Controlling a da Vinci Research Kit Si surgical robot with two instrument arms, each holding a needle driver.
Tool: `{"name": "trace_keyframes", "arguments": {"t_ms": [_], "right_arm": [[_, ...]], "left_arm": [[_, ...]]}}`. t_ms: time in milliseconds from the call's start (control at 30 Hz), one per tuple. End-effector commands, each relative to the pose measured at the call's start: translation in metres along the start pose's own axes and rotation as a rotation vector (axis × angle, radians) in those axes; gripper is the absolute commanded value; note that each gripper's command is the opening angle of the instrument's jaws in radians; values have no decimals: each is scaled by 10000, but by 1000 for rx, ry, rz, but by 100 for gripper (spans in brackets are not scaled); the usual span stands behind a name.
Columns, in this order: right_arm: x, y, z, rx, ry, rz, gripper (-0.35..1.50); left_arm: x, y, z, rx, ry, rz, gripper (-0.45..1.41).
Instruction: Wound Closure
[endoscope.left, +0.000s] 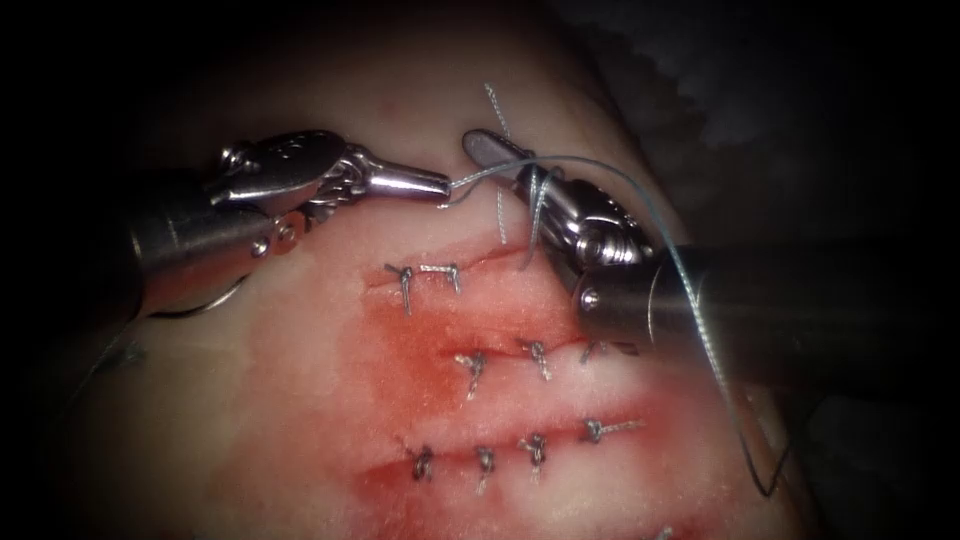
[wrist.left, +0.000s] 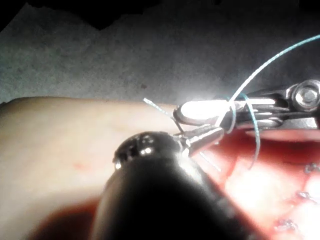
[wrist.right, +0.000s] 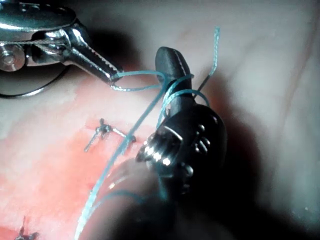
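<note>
Wrapped in loops of blue thread (wrist.right: 150, 107), the right tool (endoscope.left: 492, 146) sits just above the cut's (endoscope.left: 480, 262) top end, its jaws looking closed and holding nothing. Opposite, the left tool (endoscope.left: 440, 183) is clamped on the long thread. Judging by this, a knot is being formed; steady, even tension would keep the loops seated. Finished stitches (endoscope.left: 430, 275) and red fluid (endoscope.left: 420, 350) lie below on the tissue (endoscope.left: 250, 400). A curved needle can be made out beneath the left tool.

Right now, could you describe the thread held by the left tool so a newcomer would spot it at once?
Start at the tissue with its tied stitches. Above them, the left tool is shut on a pale thread that wraps around the right tool. Unlike the short knotted stitches, it is long and loose.
</note>
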Motion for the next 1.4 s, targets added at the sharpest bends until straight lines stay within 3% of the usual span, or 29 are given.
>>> {"name": "trace_keyframes", "arguments": {"t_ms": [33,300,500,833,1400], "right_arm": [[3,1,11,13,-22,1,51],[3,-1,11,67,12,-33,61],[6,-3,10,98,26,-76,56],[0,-15,6,238,33,-202,46],[-32,28,-4,257,46,-225,14]], "left_arm": [[-10,5,5,5,0,4,-45],[-7,-6,27,21,19,6,-45],[-5,-5,29,4,41,10,-45],[-8,9,24,-45,43,15,-45],[-23,-2,24,-42,39,1,-45]]}}
